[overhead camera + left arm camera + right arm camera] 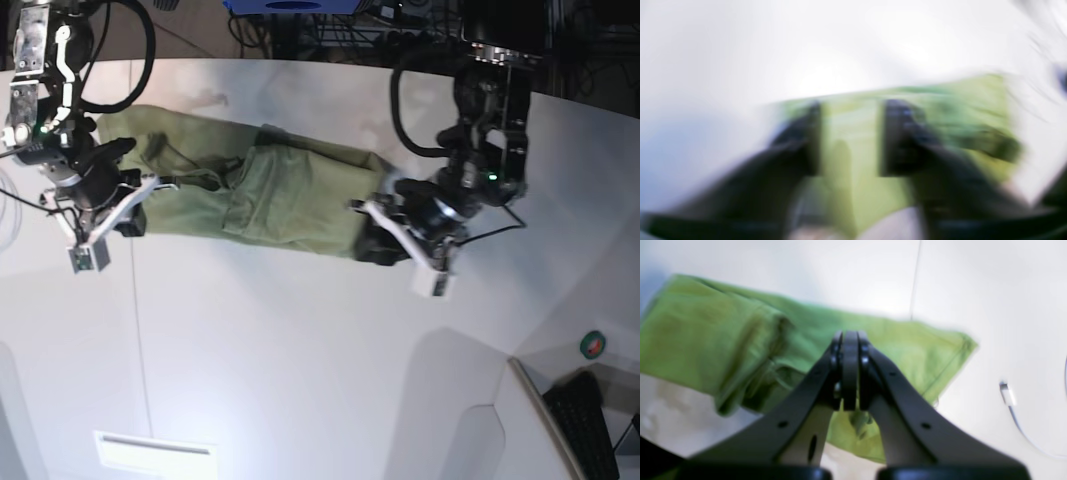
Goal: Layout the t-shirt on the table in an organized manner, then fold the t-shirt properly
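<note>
1. While the plain olive-green soft cloth t-shirt (250, 195) lies stretched in a long rumpled band on the large smooth white counter (300, 380), both arms sit at its opposite ends.
2. Long axis of the band: side to side across the base view, tilting slightly toward the near edge on that view's right. Cloth is bunched and folded over itself mid-length, not laid flat.
3. Right gripper (850, 336): black fingers pressed fully together. The wrist view shows green cloth beneath and beyond the tips; whether any fabric is pinched between them I cannot tell.
4. Left gripper (850, 136): wrist view heavily blurred. A gap with green cloth shows between the two dark fingers, so they stand partly apart; a hold on the cloth cannot be confirmed.
5. Relation that matters: each end of the band lies directly at its own arm's fingers, neither arm nearer the middle. Judgement: spreading calls for pulling the ends apart along that axis, then opening the bunched centre.
6. A white cable (1010, 400) lies on the counter beside the right end, apart from the shirt.
</note>
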